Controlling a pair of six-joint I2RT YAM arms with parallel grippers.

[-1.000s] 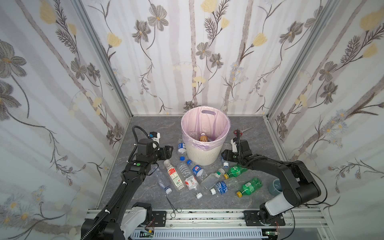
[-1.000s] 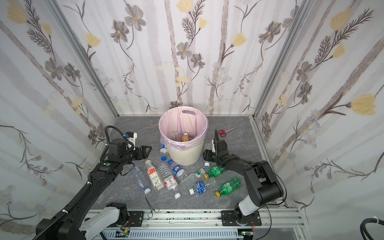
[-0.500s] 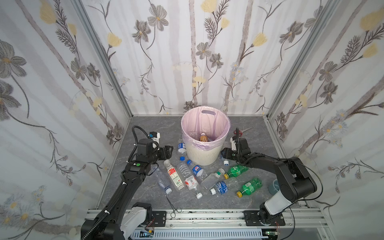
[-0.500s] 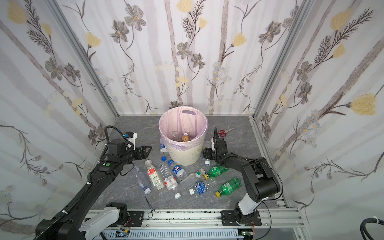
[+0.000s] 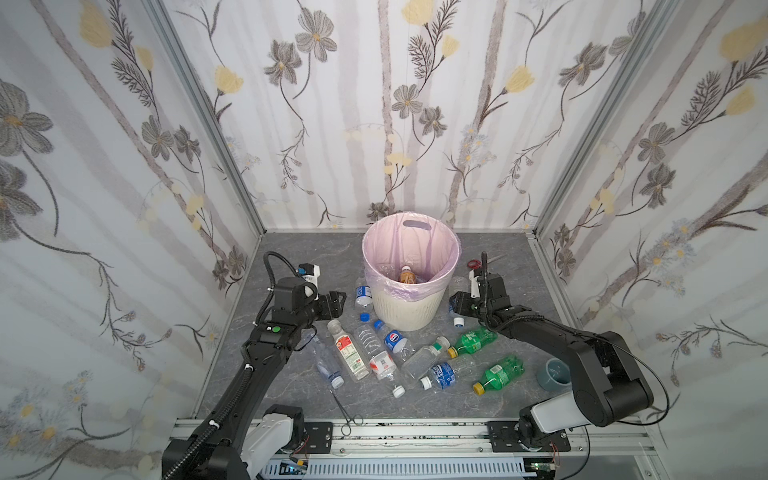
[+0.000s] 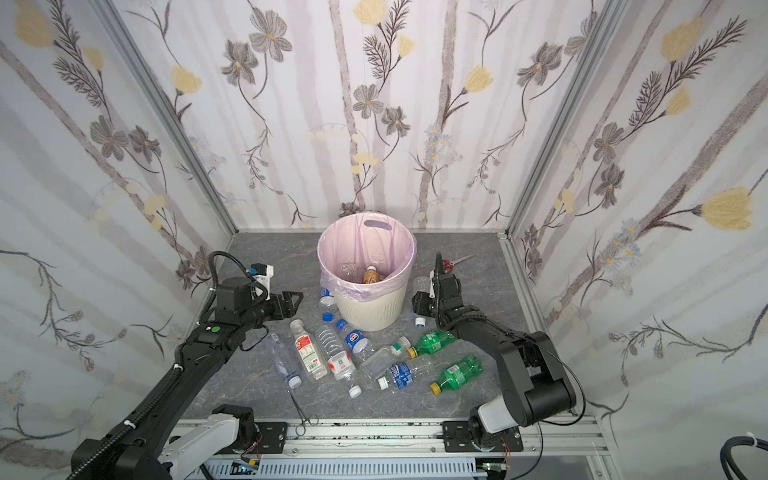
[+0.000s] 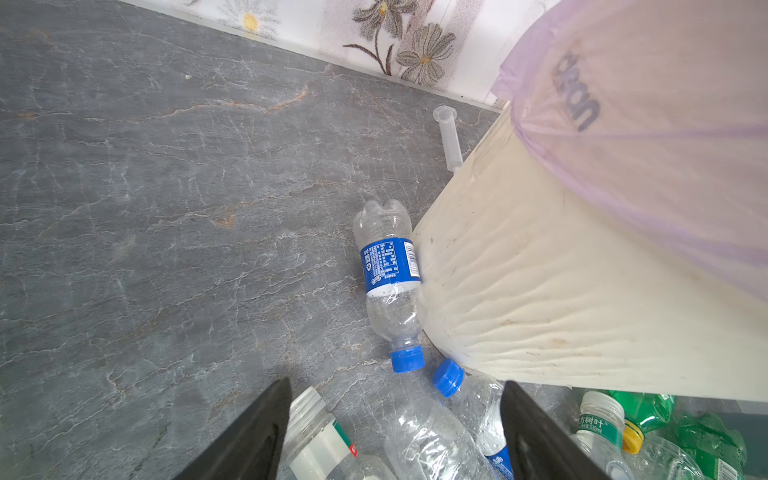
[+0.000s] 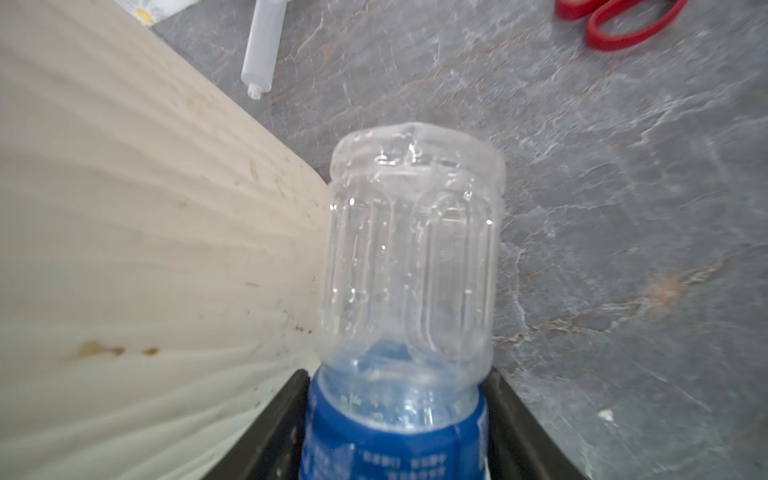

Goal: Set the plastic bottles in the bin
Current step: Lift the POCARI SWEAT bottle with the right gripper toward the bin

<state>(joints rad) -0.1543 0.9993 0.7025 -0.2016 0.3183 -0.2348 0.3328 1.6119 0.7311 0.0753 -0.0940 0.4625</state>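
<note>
One blue-labelled bottle (image 8: pixel 411 270), clamped in the right pincer (image 8: pixel 397 376), points base-first away.

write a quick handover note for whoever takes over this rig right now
Left gripper: open, empty, hovering left of the bin.
Right gripper: shut on a blue-label bottle, low beside the bin's right side.
Done: a few bottles in the bin, an orange one showing.
Left: drop in the held bottle, then roughly nine more lying around the bin's front, including two green bottles.
</note>
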